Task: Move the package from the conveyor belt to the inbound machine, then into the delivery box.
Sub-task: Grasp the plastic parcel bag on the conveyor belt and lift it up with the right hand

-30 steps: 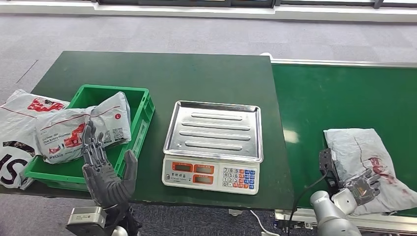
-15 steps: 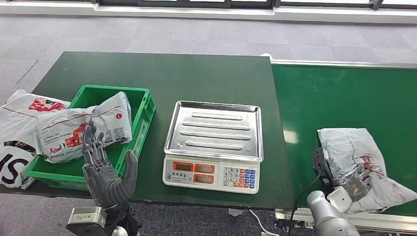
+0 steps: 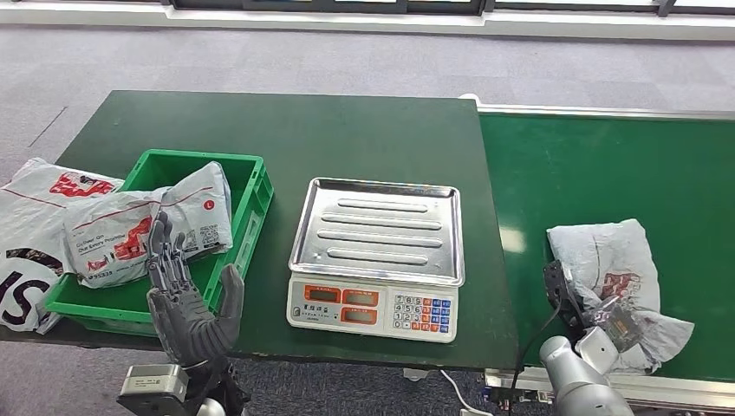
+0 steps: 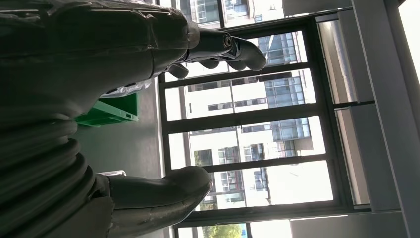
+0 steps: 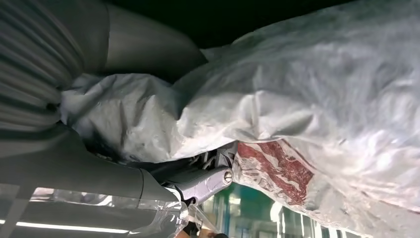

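A crumpled grey package (image 3: 615,264) with red print lies on the green conveyor belt (image 3: 607,173) at the right. My right hand (image 3: 617,327) grips its near edge, bunching the plastic; the right wrist view shows the package (image 5: 307,99) folded over my fingers (image 5: 208,179). The inbound machine, a scale with a steel tray (image 3: 378,227), stands on the green table's middle. At the left sits the green delivery box (image 3: 247,208), holding a grey parcel (image 3: 143,224). My left hand (image 3: 186,299) is raised before the box, fingers spread and holding nothing, seen also in the left wrist view (image 4: 163,193).
Another grey parcel (image 3: 35,221) lies outside the box at the table's left edge. The scale's keypad (image 3: 420,312) faces me. A black cable (image 3: 533,347) runs by my right wrist. Grey carpet floor lies beyond the table (image 3: 286,130).
My right hand has pulled the package leftward along the belt toward the scale, crumpling it more. The left hand has stayed in place.
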